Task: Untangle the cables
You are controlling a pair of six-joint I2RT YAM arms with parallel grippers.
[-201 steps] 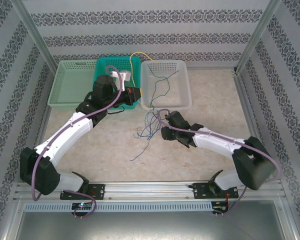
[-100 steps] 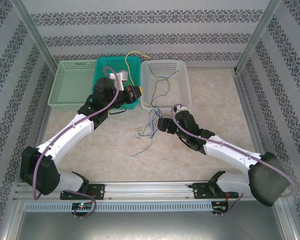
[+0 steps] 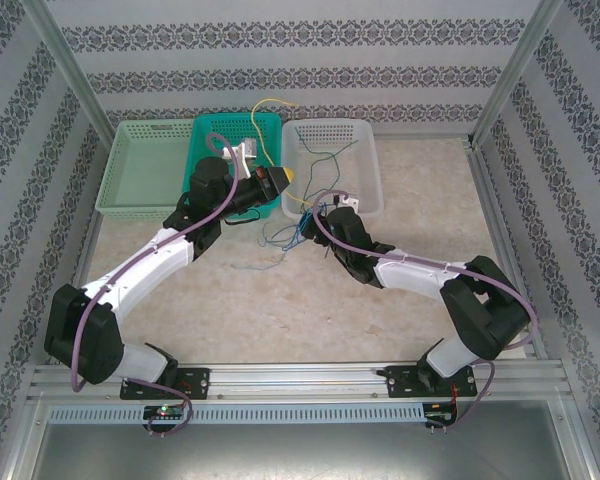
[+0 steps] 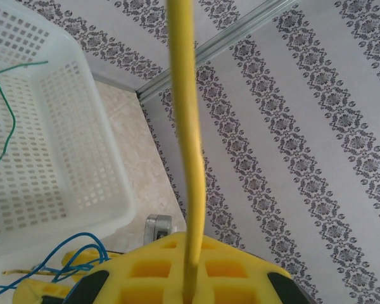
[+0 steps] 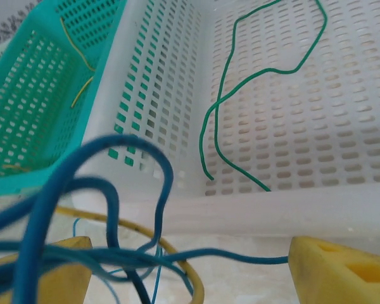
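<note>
The cables are thin blue, yellow and green wires. A blue tangle (image 3: 280, 238) lies on the table in front of the baskets. My left gripper (image 3: 278, 183) is shut on the yellow cable (image 3: 270, 106), which rises straight out of its shut yellow jaws (image 4: 189, 282) as a yellow strand (image 4: 185, 114). My right gripper (image 3: 316, 216) is open at the white basket's (image 3: 370, 205) front left corner. Blue loops (image 5: 107, 190) and a yellow strand (image 5: 177, 256) hang between its fingers (image 5: 339, 266). A green cable (image 5: 240, 88) lies inside the white basket (image 5: 316, 209).
Three baskets stand in a row at the back: light green (image 3: 130, 205), teal (image 3: 208, 128) and white. Patterned walls and aluminium posts (image 3: 505, 75) close in the table. Bare tabletop (image 3: 310, 320) lies between the two arms.
My right gripper has moved forward to the white basket and its jaws have opened wider. The blue tangle has shifted toward the baskets. My left gripper lifted the yellow cable slightly to the right.
</note>
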